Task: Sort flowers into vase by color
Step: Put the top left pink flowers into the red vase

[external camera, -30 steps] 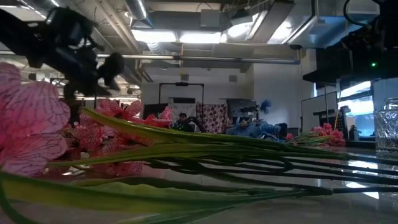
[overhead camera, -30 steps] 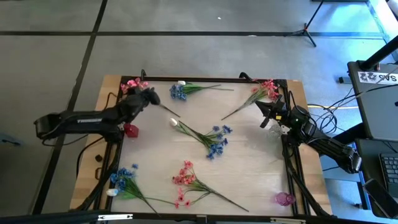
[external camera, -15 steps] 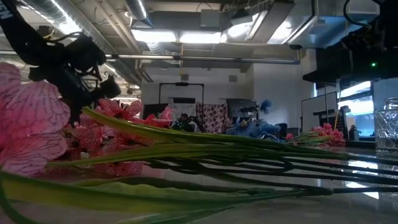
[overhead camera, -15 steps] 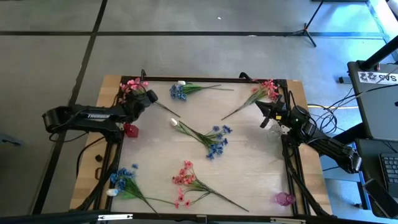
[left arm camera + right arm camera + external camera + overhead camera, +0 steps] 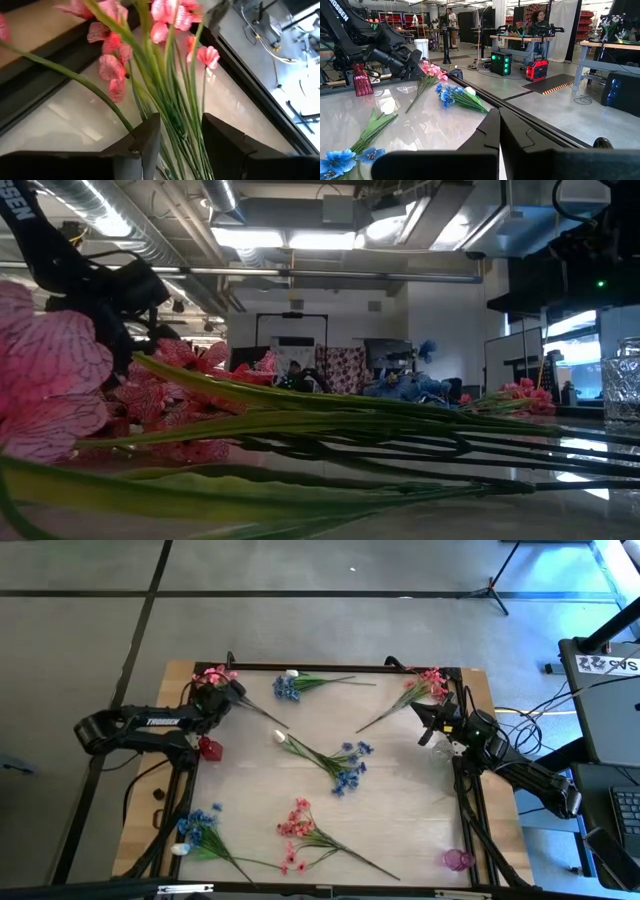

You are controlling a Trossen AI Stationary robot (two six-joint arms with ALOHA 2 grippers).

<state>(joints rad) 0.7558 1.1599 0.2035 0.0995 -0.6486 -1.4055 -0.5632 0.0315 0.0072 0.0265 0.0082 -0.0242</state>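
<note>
The left gripper [image 5: 226, 697] is shown at the table's ten o'clock corner, its fingers [image 5: 145, 142] parted around the green stems of a pink sprig [image 5: 165, 30], which is not yet gripped. The right gripper [image 5: 425, 718] is seen clenched and empty at three o'clock, beside a clear vase [image 5: 440, 750]. Other flowers [image 5: 340, 762] are scattered across the table [image 5: 400, 800]. The low view is largely blocked by foreground stems [image 5: 330, 430].
</note>
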